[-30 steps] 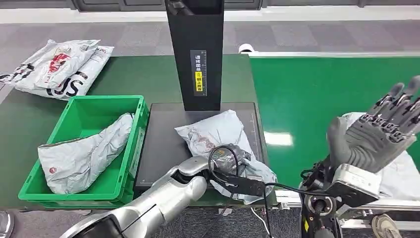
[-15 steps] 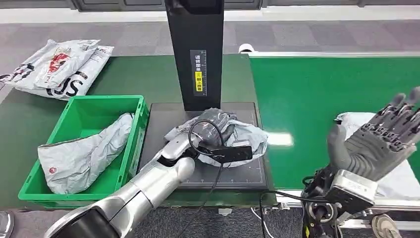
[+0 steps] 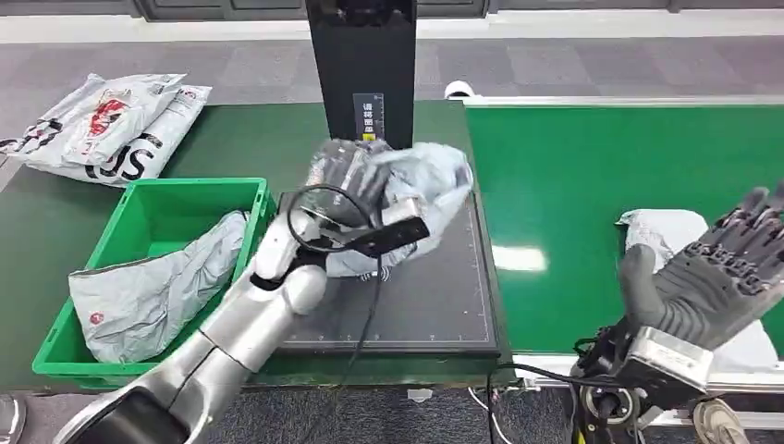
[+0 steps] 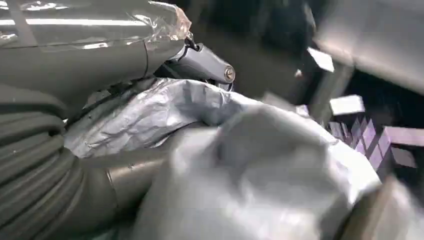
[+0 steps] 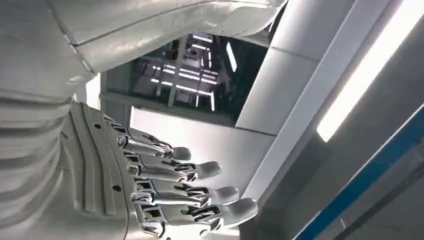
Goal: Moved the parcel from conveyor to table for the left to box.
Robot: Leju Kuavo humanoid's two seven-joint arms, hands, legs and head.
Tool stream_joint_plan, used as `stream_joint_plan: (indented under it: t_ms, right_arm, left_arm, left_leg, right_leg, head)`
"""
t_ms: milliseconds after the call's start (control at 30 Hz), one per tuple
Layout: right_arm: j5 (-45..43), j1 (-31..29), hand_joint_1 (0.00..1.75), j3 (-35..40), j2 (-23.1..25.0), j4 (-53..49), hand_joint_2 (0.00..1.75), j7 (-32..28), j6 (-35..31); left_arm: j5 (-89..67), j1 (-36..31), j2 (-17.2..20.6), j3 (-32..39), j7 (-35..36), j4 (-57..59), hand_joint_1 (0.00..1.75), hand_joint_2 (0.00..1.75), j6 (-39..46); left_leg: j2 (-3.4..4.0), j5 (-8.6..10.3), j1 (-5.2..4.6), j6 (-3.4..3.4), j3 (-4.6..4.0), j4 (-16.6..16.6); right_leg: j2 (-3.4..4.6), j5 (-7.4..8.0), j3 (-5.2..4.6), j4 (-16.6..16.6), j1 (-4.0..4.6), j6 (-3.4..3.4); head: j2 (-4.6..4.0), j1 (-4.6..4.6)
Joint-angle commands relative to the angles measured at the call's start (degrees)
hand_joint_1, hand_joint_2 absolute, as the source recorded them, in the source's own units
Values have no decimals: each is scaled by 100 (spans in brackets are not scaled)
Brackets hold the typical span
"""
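Left-hand fingers (image 3: 356,180) are clenched on the grey parcel (image 3: 407,190); the crumpled film is seen bunched against the left hand (image 4: 65,165) in the wrist view. Right hand (image 3: 716,277) is held spread, fingers (image 5: 200,192) apart, nothing in it, raised over the near edge of the conveyor (image 3: 592,166).

Change over the last second: the parcel was lying flat on the black scale plate (image 3: 434,296) with the left hand just being placed on it at the near edge; half a second ago it was gathered mid-plate; now it is lifted clear of the plate and carried up toward the black scanner post (image 3: 361,55). The right hand has barely been moved.

Reading: conveyor-to-desk transfer looks done; the boxing leg by the left hand is judged to be under way. The green crate (image 3: 157,217) sits just left of the plate with one grey bag (image 3: 157,277) already in it, so a leftward swing is likely needed next.

Parcel orientation: bunched in the grasp, so the long axis is only roughly readable. It is seen running about left-right across the head view, free end pointing toward the conveyor, slightly drooped. Label side cannot be told.

A second parcel (image 3: 661,227) is lying on the conveyor beside the right hand.
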Motion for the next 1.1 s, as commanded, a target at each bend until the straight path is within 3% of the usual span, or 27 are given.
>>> stream_joint_plan:
  t_ms: [33, 67, 200, 367, 500, 867, 1033, 1067, 1100]
  right_arm:
    - [-179, 325, 0, -481, -134, -126, 175, -75, 17]
    - [-146, 430, 0, -464, -177, -205, 175, -9, 17]
    - [-165, 660, 0, -469, -276, -357, 175, 43, 17]
    - [-197, 689, 0, -453, -309, -334, 175, 52, 17]
    - [-55, 593, 0, -329, -374, -302, 175, 214, 17]
    - [-37, 572, 0, -326, -383, -296, 175, 246, 17]
    - [6, 536, 0, -267, -427, -334, 175, 314, 17]
    - [39, 523, 0, -273, -419, -343, 175, 335, 17]
    - [44, 513, 0, -265, -432, -345, 175, 348, 17]
  left_arm:
    - [-1174, 1050, 1218, 2209, 547, -2544, 175, 175, 488]
    - [-1373, 1372, 1445, 2652, 751, -2710, 175, 175, 601]
    - [-1057, 2253, 1969, 4093, 467, -2831, 175, 175, 904]
    - [-1308, 2982, 1744, 5014, 496, -2912, 175, 175, 875]
    - [-2237, 3410, 1594, 5358, 1029, -2639, 175, 175, 857]
    - [-2245, 3396, 1582, 5351, 1029, -2605, 175, 175, 872]
    - [-2522, 3430, 1429, 5215, 1208, -2098, 175, 175, 1]
    - [-2544, 3403, 1414, 5104, 1140, -1982, 47, 175, 87]
    - [-2461, 3338, 1387, 5017, 1104, -1840, 0, 175, 48]
  left_leg:
    - [51, -10, 2, -3, 26, -16]
    - [56, -10, 4, -4, 34, -23]
    - [92, -17, -2, -9, 58, -42]
    - [79, -24, 5, -14, 60, -42]
    - [52, -23, 5, -14, 48, -35]
    - [19, -19, 8, -13, 25, -23]
    - [18, -19, 4, -13, 33, -27]
    - [13, -16, -3, -13, 29, -27]
    - [11, -15, 0, -12, 39, -33]
  right_leg:
    - [45, 3, 8, -12, 5, -9]
    - [48, 3, 14, -19, 7, -11]
    - [83, 2, 22, -25, 1, -16]
    - [77, -14, 29, -27, 8, -27]
    - [51, -21, 24, -26, 8, -26]
    - [14, -24, 18, -14, 6, -25]
    - [10, -25, 23, -17, 7, -25]
    - [8, -26, 18, -10, 0, -24]
    - [3, -25, 29, -20, 3, -24]
  head:
    - [-2, 0]
    - [0, 0]
    - [-2, 0]
    - [0, -2]
    - [-2, -2]
    - [0, -2]
    - [0, -2]
    - [0, -2]
    - [-2, -2]
